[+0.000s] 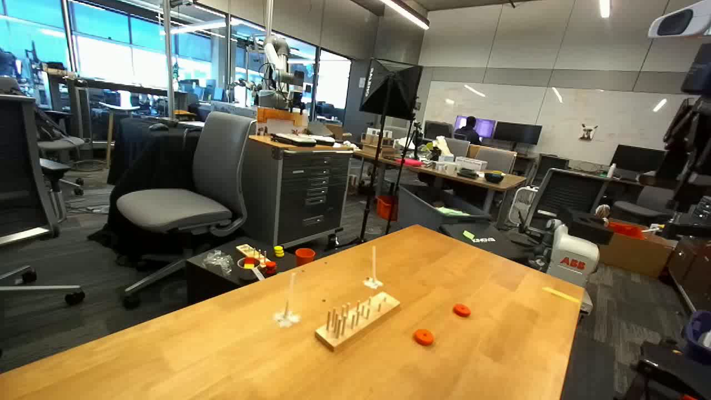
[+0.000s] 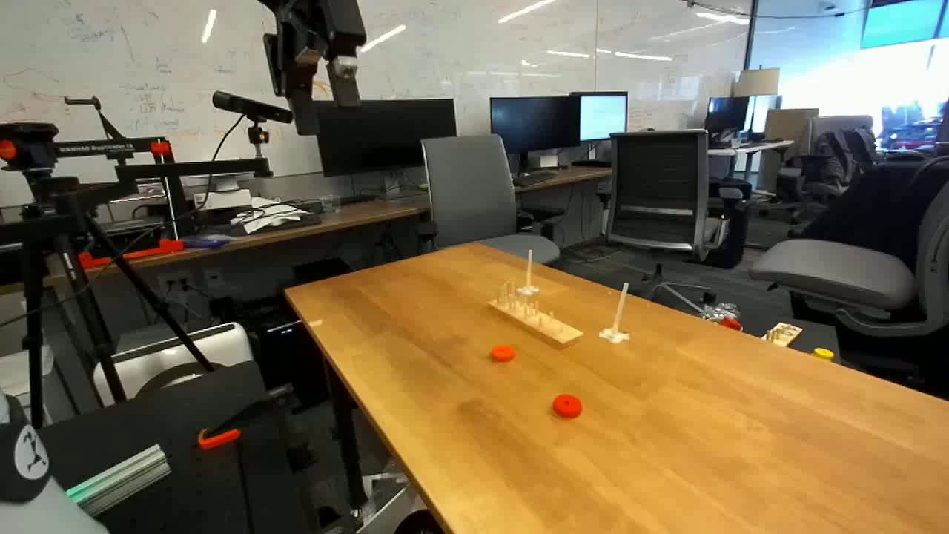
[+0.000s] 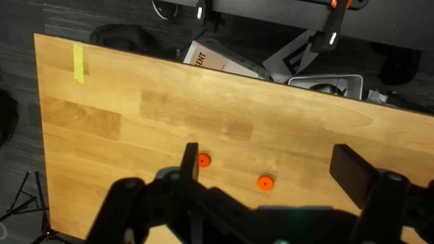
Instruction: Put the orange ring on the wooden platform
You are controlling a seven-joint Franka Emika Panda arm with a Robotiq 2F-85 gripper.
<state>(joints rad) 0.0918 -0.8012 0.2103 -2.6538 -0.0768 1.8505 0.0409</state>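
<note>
The gripper [image 3: 268, 162] hangs high over the wooden tabletop [image 3: 101, 162], fingers [image 3: 352, 178] spread wide and holding nothing. Likely reason: the spread leaves margin around a small target, and the height gives the wrist view a broad look at the layout.

Below, the orange ring [image 3: 265, 187] lies flat on the wood, hole up; in the wrist view it sits in the gap between the fingers, though well beneath them. Identification tentative: colours are close, and I go by its slightly more orange tint. The redder ring [image 3: 204, 164] lies apart from it, not touching, one edge hidden behind a finger. That separation should let fingertips come down around either rim without nudging its neighbour.

Farther on, in an exterior view, the wooden platform [image 1: 375, 312] rests flat, pegs [image 1: 344, 324] upright, crowded at one end and sparse at the other. No ring is on it; the pick is not yet made. Small holes and thin pegs suggest threading is meant.

Beyond it, two thin posts [image 1: 374, 265] rise from white blobs [image 1: 286, 318], presumably their fixings. Farthest: another pegged board [image 1: 254, 254] on a dark side table [image 1: 216, 283], likely parked there, not the goal.
</note>
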